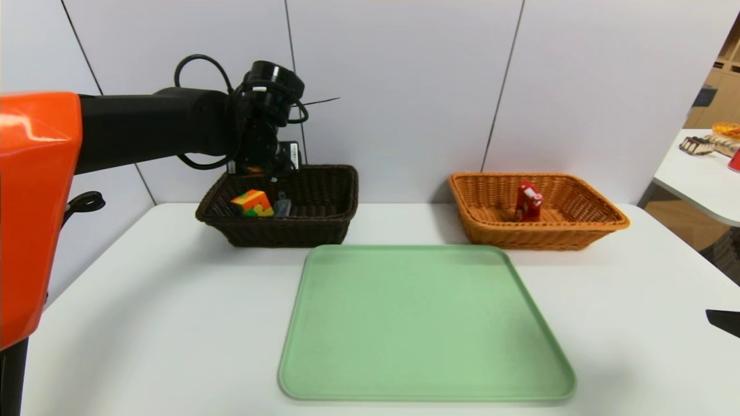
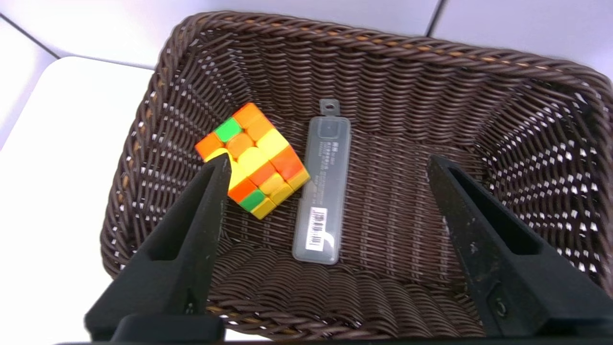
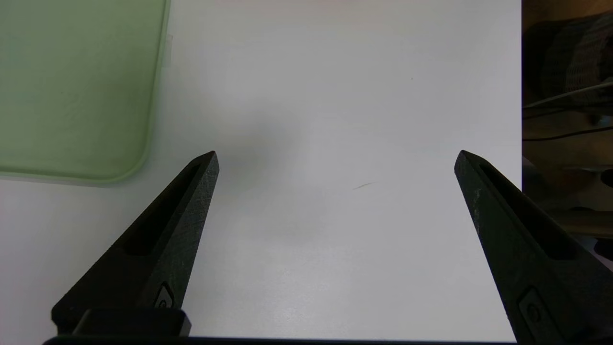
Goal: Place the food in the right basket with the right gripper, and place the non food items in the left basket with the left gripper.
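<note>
Plastic case (image 2: 322, 184) flat, lengthwise beside cube (image 2: 253, 159)

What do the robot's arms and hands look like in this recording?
The left arm has a glossy orange shell near the body, then a matte black tube with looping black cables. The left hand and right hand each carry two tapered black fingers with long slots.

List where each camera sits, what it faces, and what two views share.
Head: high, facing the table, tray, both baskets; left arm shows.
Left wrist: above the dark basket, on cube and clear case; left gripper jaws open.
Right wrist: over table; right gripper jaws open.
Head and left wrist share cube.
</note>
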Motion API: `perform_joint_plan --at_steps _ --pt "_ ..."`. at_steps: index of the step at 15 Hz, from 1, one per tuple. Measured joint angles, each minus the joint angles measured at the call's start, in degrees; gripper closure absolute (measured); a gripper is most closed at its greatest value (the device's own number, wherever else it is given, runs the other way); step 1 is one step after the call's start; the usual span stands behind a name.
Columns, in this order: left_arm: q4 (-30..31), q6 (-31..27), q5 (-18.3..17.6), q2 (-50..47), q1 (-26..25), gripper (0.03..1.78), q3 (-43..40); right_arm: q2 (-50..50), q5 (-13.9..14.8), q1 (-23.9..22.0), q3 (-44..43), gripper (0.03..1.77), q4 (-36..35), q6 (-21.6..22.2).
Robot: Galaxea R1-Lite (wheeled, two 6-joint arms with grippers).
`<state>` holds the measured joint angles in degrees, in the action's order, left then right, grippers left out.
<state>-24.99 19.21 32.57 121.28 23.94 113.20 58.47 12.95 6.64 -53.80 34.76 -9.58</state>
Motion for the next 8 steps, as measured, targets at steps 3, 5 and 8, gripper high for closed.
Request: perform_joint_plan --at_steps 3,5,8 --pt "-0.1 0.0 0.0 0.0 0.0 0.28 0.0 0.1 0.0 0.0 0.0 0.10 0.0 0.0" --pt "-2.1 0.0 -0.1 -0.4 0.1 0.24 0.0 0.1 0.0 0.0 0.1 0.10 0.0 -0.2" --pt "-7.0 0.6 -1.1 -3.4 0.9 0.19 -0.7 0.2 0.5 0.0 -0.7 0.10 -0.1 -0.4"
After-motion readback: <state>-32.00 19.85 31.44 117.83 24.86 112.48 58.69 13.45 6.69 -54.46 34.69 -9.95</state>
